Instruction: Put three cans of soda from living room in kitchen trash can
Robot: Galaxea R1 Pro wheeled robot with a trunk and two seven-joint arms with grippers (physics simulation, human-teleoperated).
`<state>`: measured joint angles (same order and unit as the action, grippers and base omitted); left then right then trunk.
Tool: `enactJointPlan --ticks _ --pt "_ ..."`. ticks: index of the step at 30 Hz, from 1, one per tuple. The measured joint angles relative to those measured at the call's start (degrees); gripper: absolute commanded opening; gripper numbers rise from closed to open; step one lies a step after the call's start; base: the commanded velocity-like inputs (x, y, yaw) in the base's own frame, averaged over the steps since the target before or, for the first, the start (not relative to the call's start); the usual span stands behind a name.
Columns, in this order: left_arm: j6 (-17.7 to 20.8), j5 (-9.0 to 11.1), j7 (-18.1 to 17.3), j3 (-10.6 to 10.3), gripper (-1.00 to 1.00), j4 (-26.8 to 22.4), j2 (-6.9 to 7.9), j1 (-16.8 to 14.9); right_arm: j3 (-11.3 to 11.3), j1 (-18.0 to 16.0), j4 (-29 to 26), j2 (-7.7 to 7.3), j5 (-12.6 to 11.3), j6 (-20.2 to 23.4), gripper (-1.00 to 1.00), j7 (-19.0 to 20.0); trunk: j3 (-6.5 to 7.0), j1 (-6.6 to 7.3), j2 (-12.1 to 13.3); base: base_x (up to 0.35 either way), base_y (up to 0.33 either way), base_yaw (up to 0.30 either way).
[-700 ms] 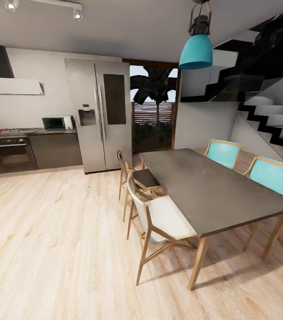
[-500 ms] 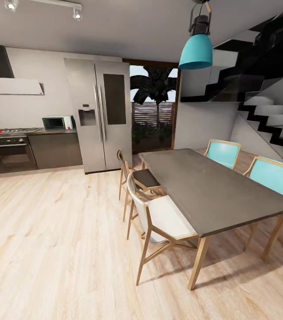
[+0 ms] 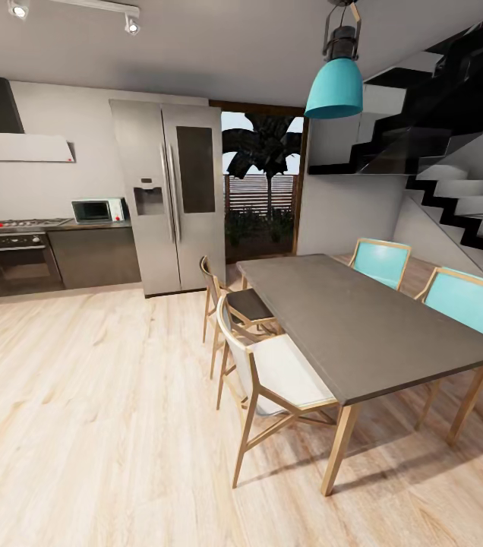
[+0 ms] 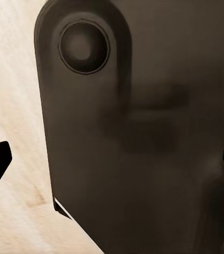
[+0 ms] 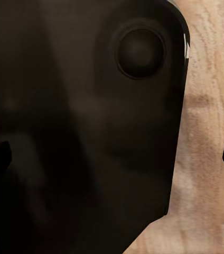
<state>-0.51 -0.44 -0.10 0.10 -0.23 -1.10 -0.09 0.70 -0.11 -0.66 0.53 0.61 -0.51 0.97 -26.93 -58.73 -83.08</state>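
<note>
From my head camera I look into the kitchen. My landmark is the tall steel double-door fridge (image 3: 167, 197). Beside it, toward the dark grey cabinets (image 3: 93, 257), sit a small microwave (image 3: 99, 210) and a built-in black oven (image 3: 21, 262). On the fridge's other side a dark grey rectangular tabletop (image 3: 363, 319) stands on pale wooden legs, with teal-backed chairs (image 3: 465, 300) along its far edge, a white-seated wooden chair (image 3: 276, 380) on the near edge, and a teal pendant lamp (image 3: 334, 85) above. Light wood floor (image 3: 82, 410) lies open between me and the fridge. I find no orange soda cans and no pale grey trash can here, so I judge I am on my way and should search steadily, scanning the floor near the cabinets and under the tabletop.

In my left wrist camera a dark rounded body of my own (image 4: 138, 132) blocks most of the picture. I cannot tell whether the left pincer is spread or closed.

My right wrist camera gives the same: dark housing (image 5: 91, 127) over wood floor (image 5: 207, 159), and that pincer's state is unreadable too.
</note>
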Motion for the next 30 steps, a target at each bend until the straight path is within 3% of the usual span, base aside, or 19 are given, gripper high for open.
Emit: enactJointPlan --ticks 12,23,26,27,29,30 --pt "0.0 0.0 0.0 0.0 1.0 0.0 -0.01 0.0 -0.1 0.0 -0.1 0.0 0.0 0.0 1.0 0.0 0.0 0.0 0.0 0.0 0.0 0.0" --pt "-3.6 0.0 0.0 -0.1 1.0 -3.6 -0.29 -0.7 0.0 -2.5 -3.6 -3.54 -0.2 -3.6 1.0 3.5 0.0 0.0 0.0 0.0 0.0 0.0" --pt "-4.5 0.0 0.0 -0.1 1.0 -4.5 -0.29 -0.7 0.0 -2.7 -4.6 -3.9 -0.2 -4.5 1.0 4.5 0.0 0.0 0.0 0.0 0.0 0.0" --pt "-4.6 0.0 0.0 -0.1 1.0 -8.4 -0.3 -0.7 0.0 -2.8 -8.1 -3.95 -0.2 -6.7 1.0 5.1 -0.01 0.0 0.0 0.0 0.0 0.0" --pt "-4.4 0.0 0.0 -0.1 1.0 -26.6 -0.3 -0.9 0.0 -2.9 -26.6 -4.02 -0.3 -6.7 1.0 5.9 0.02 0.0 0.0 0.0 0.0 0.0" --pt "-4.3 0.0 0.0 -0.1 1.0 -28.8 -0.3 -0.7 0.0 -2.9 -28.1 -4.04 -0.3 -6.7 1.0 6.4 0.01 0.0 0.0 0.0 0.0 0.0"
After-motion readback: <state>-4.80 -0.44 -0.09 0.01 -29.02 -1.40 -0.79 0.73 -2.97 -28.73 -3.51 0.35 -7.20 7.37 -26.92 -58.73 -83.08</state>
